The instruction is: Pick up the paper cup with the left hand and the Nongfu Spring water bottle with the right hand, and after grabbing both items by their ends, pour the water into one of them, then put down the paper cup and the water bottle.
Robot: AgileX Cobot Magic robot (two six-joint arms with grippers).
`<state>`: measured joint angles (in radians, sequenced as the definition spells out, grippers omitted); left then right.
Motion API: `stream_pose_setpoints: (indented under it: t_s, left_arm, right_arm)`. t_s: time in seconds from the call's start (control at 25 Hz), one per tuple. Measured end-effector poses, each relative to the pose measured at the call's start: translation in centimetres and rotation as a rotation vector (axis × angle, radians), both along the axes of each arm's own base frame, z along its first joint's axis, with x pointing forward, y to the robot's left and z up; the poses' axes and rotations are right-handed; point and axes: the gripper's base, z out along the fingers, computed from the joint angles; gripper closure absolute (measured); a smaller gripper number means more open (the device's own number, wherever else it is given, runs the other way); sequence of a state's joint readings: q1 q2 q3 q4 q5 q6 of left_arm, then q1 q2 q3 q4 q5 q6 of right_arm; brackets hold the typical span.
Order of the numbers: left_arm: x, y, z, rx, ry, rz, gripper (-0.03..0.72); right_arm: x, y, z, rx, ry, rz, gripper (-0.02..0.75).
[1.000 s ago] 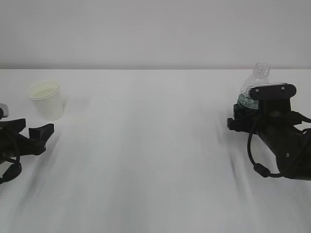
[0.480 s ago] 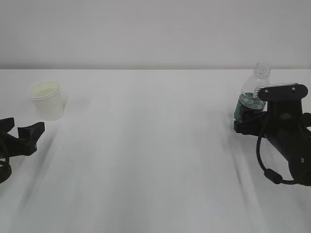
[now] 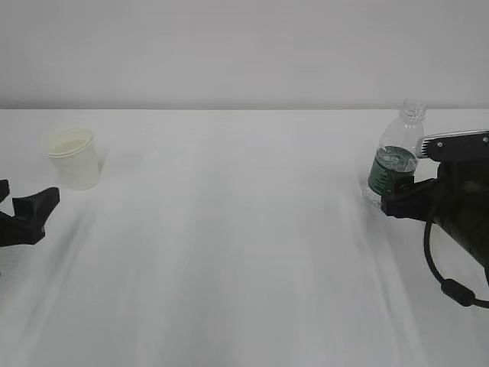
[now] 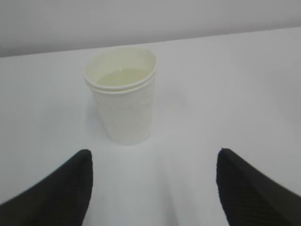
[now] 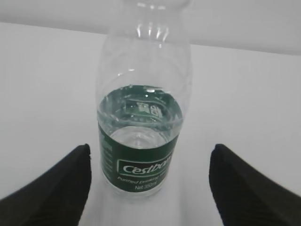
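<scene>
Paper cup (image 4: 122, 101) and water bottle (image 5: 143, 101) upright on white bench (image 3: 229, 245); left end effector (image 4: 153, 186) and right end effector (image 5: 148, 181) both spread wide, holding nothing.

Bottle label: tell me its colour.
Dark green with white print, a band around the lower body of the bottle; the label shows best in the right wrist view.
</scene>
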<state>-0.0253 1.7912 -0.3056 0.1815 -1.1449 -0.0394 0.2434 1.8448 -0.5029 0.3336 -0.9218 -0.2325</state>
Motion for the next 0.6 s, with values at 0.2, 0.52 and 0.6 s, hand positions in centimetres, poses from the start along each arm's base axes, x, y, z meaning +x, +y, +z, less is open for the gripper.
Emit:
stream_pose_setpoints:
  t_s: [0.2, 0.52, 0.6]
  left_arm:
    - [-0.2, 0.0, 2.6, 0.0, -0.095, 0.0, 0.101]
    - [-1.5, 0.2, 6.5, -0.028, -0.162, 0.018, 0.101]
    - [-1.8, 0.2, 7.3, -0.046, -0.174, 0.023, 0.101]
  right_arm:
    - [-0.5, 0.0, 1.2, 0.016, 0.0, 0.005, 0.143]
    - [-1.2, 0.0, 3.5, 0.035, 0.001, 0.026, 0.144]
    - [-1.4, 0.1, 4.0, 0.034, 0.004, 0.034, 0.144]
